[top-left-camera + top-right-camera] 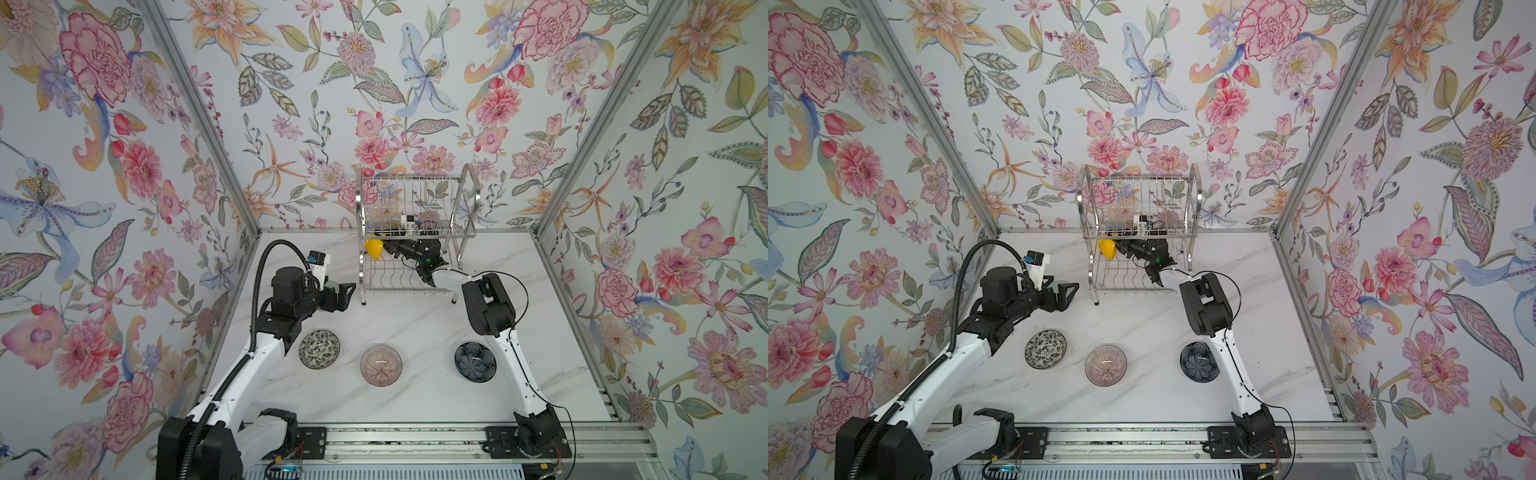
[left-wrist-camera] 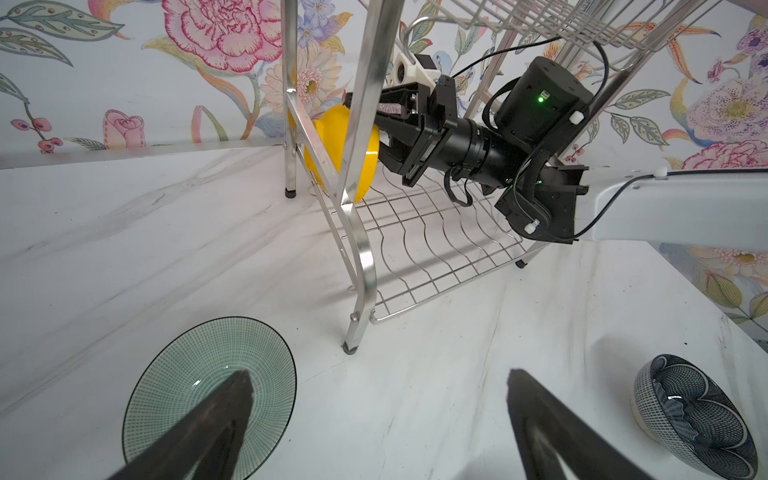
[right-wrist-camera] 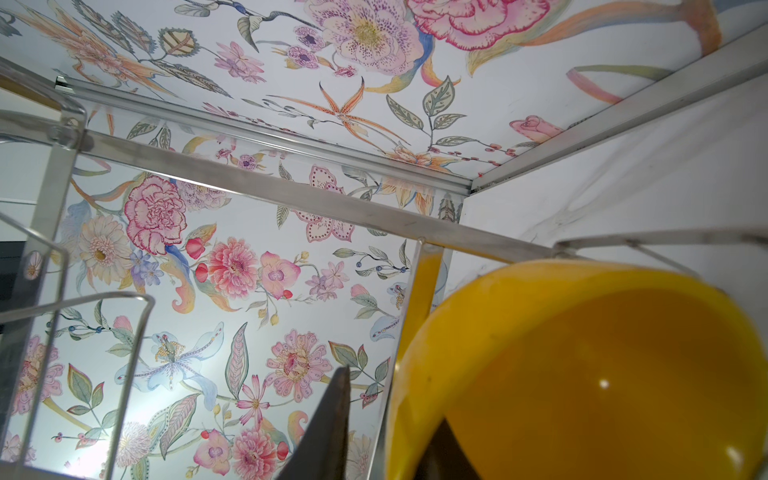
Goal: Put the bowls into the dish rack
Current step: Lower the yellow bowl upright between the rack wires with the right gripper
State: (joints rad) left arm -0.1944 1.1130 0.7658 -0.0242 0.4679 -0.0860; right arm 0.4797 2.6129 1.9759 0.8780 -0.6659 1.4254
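- My right claw point(image 1: 384, 246) reaches in between the tiers of the dish rack point(image 2: 363, 257) from the right, because the yellow bowl point(image 3: 582, 374) has to stand on edge at the left end of the lower tier
- That claw straddles the bowl's rim, one finger inside and one outside; a gap shows beside the outer finger, so I judge the jaws slightly parted and not pinching
- The yellow bowl is tipped on its side, mouth facing right, its low edge on the wavy wires by the left side frame
- It is the only bowl I can see in the rack; I see none on the upper tier
- My left claw point(image 2: 379, 374) is spread wide and holds nothing, hanging well above the pale green bowl point(image 2: 178, 374) just left of the rack, placed for the next pick, I reckon
- The speckled bowl point(image 1: 319, 349), pink bowl point(image 1: 381, 365) and navy bowl point(image 1: 475, 361) sit upright in a row on the near counter point(image 1: 415, 316), well apart
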